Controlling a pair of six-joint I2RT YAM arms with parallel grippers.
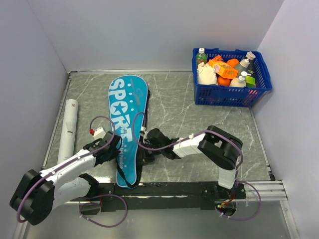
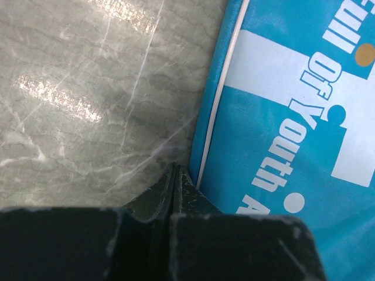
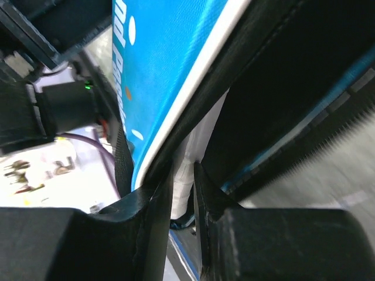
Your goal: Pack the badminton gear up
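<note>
The blue racket-shaped bag (image 1: 127, 107) lettered SPORT lies lengthwise on the marble table, its narrow end towards me. My left gripper (image 1: 113, 149) is shut and empty, with its fingertips (image 2: 176, 170) on the table right beside the bag's (image 2: 293, 117) white-piped left edge. My right gripper (image 1: 144, 144) is at the bag's right edge, where the bag's (image 3: 164, 58) side gapes open and dark. Its jaws (image 3: 183, 167) are slightly open near a white taped racket handle (image 3: 186, 175) that reaches into the opening. The rest of the racket is hidden. A long white tube (image 1: 69, 129) with a red mark lies left of the bag.
A blue mesh basket (image 1: 232, 94) full of bottles and packets stands at the back right corner. A black strap (image 3: 123, 164) hangs along the bag's edge. White walls close the table on three sides. The arms' base rail (image 1: 174, 188) runs along the near edge.
</note>
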